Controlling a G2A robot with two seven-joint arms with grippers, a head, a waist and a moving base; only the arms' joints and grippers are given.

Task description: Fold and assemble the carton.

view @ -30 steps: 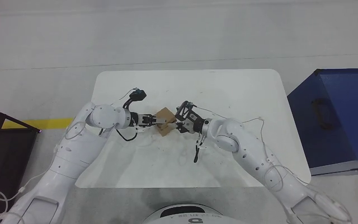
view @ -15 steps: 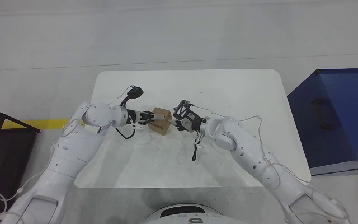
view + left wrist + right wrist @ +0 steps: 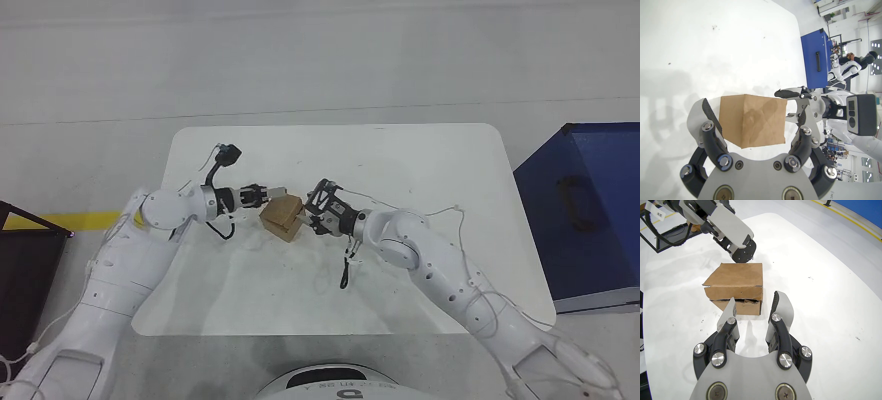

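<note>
When set against a second ago, reads as the left gripper backing away. Finds left gripper (image 3: 753, 109) drawn back leftward from carton (image 3: 283, 212), fingers spread wide, one dotted pad (image 3: 743, 253) by the far top edge; cannot tell whether touching. Finds carton no longer tipped on a corner but lying flat on table (image 3: 450, 170), left of centre, between both grippers. Suggests folding nearly done: reads as a closed box, with only the flap (image 3: 734, 292) left to seat. Leaves right gripper (image 3: 754, 297) close at the other side as before, fingers apart, one tip level with the flap seam, the other just off the corner.

Turning to materials: brown cardboard, matte, creased across the top, with a darker stained patch. Looks boxy, with fairly square edges. Shows a ragged, torn edge along the flap and a dark gap beneath, so probably not fully tucked. Likely bends easily there. Pairs black textured pads with pale, smooth finger shells on both grippers. Rests on smooth white table with rounded corners and a few dark specks.
</note>
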